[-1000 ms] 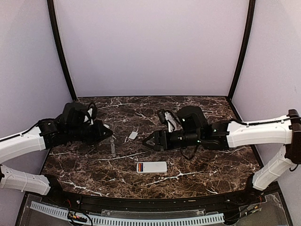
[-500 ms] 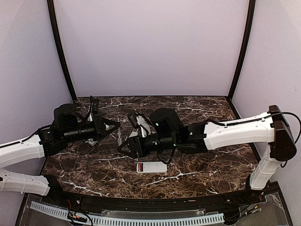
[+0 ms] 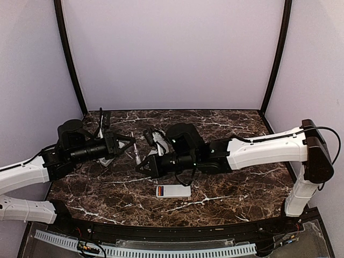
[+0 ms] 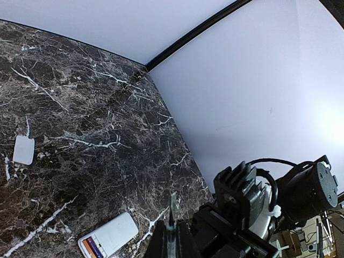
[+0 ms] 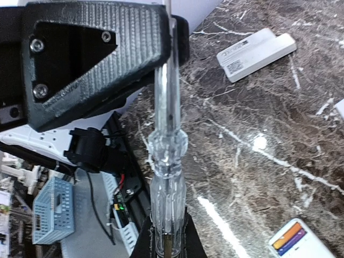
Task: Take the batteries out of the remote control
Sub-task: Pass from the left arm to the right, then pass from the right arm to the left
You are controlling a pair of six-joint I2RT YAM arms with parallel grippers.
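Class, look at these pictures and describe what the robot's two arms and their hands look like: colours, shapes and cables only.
The left arm and right arm have smooth white tubular links that end in bulky black wrist sections. Thin black cables run along them. The left hand and right hand are black tapering wedges. Close up, the left hand's fingers are ribbed, with small screws.

Two remotes: one remote [image 3: 173, 191] open, a second remote [image 5: 257, 54] lying apart. One screwdriver [image 5: 167, 161]. One white cover [image 4: 23, 149]. Batteries [image 5: 289, 239] show three colour bands; count unclear.
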